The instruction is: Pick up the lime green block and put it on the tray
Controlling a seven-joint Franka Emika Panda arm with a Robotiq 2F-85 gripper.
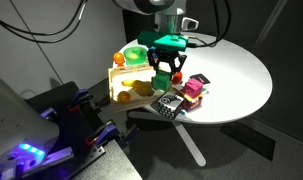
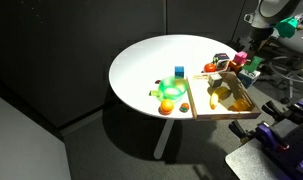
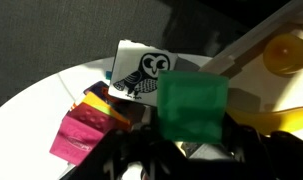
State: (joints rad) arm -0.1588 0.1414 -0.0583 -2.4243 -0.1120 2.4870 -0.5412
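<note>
— Fingers, state?
— Dark and blurred in the wrist view (image 3: 123, 152), one on each side of the lime green block (image 3: 193, 108). Clamped on it, gripper (image 3: 189, 138) closed to the block's width.

— Block, location?
— Held off the round white table (image 1: 241, 70), filling the middle of the wrist view. Just short of the tray (image 3: 246, 45), whose pale rim runs across the upper right.

— Nearest items, wrist view only?
— White card printed with an owl (image 3: 141, 72), beyond the block. Pink block (image 3: 81, 132) to the side, darker pieces beside it. Yellow round piece (image 3: 286, 52) on the tray floor.

— Same entries, exterior views?
— Gripper (image 1: 169, 72) hanging over the tray's near corner (image 1: 141, 98), green part on the wrist above it (image 1: 167, 42). Held block visible there below the fingers. Owl print not legible. Pink block (image 1: 196, 88) and black-and-white dotted cube (image 1: 171, 105) on the table just beside the tray.

— Anything seen only from farther off?
— Whole table top (image 2: 141, 60). Tray (image 2: 196, 100) at its edge, yellow pieces in it. Round green dish (image 2: 171, 88), a blue item (image 2: 179, 71) and an orange ball (image 2: 167, 107) grouped near the tray, well apart from the gripper (image 2: 253, 62).
</note>
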